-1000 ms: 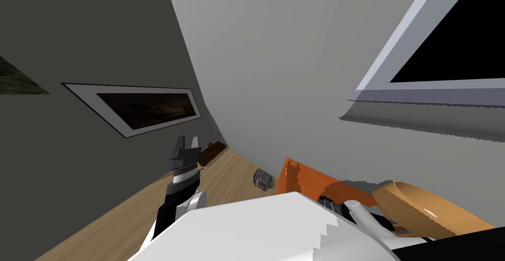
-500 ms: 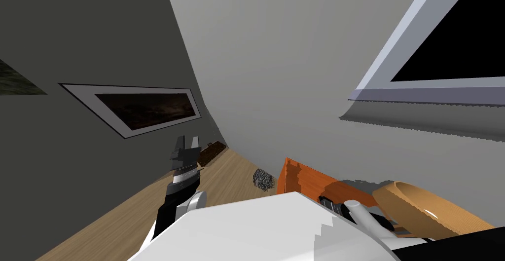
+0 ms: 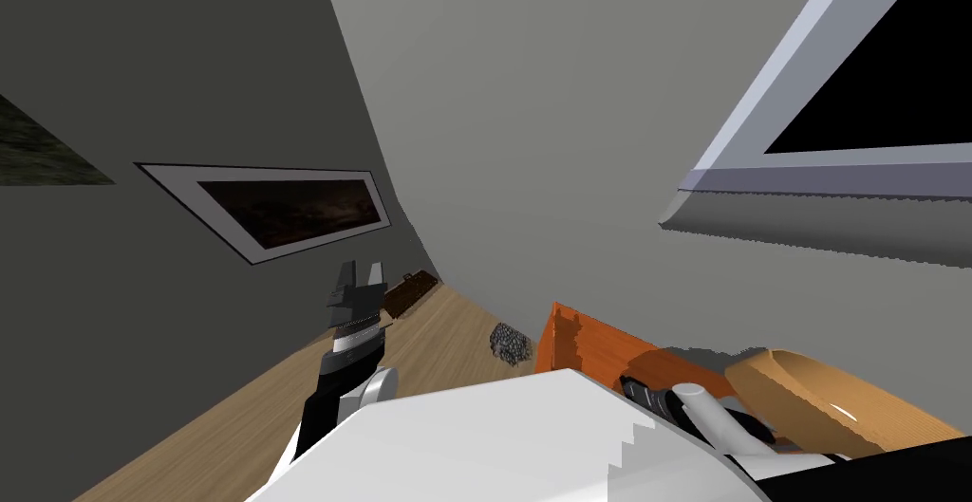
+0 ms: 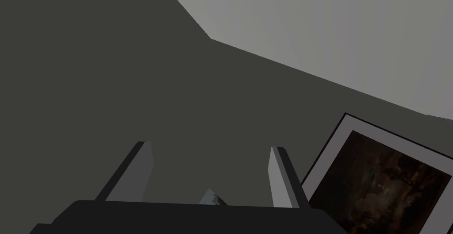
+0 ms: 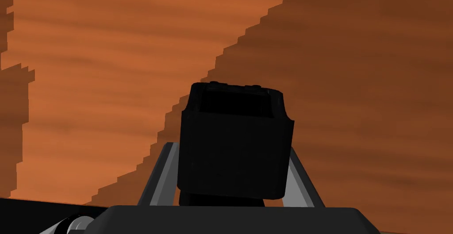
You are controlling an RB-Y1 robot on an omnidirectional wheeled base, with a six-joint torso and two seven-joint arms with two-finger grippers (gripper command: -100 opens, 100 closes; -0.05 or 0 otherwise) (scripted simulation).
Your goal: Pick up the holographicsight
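Note:
The holographic sight [image 5: 234, 156] is a black boxy block, seen end-on between the two fingers of my right gripper [image 5: 231, 149], which is shut on its sides. Behind it lies the orange-brown wooden top of a table [image 5: 110, 67]. In the head view the right hand and the dark sight [image 3: 638, 394] sit low over that orange table [image 3: 584, 344], just past my chest. My left gripper [image 3: 359, 271] is raised at the left, open and holding nothing, and its fingers [image 4: 143, 165] stand wide apart in the left wrist view.
A tan, wood-coloured bowl [image 3: 826, 406] stands on the table to the right of the sight. On the wooden floor lie a grey lumpy object [image 3: 510, 344] and a dark brown item [image 3: 408, 292] by the wall. A framed dark picture [image 3: 285, 207] hangs on the left wall.
The whole head view has shifted slightly, so my head or base has moved a little. The left arm holds the same pose, the right arm has moved slightly to the right, and the sight stays in the right gripper.

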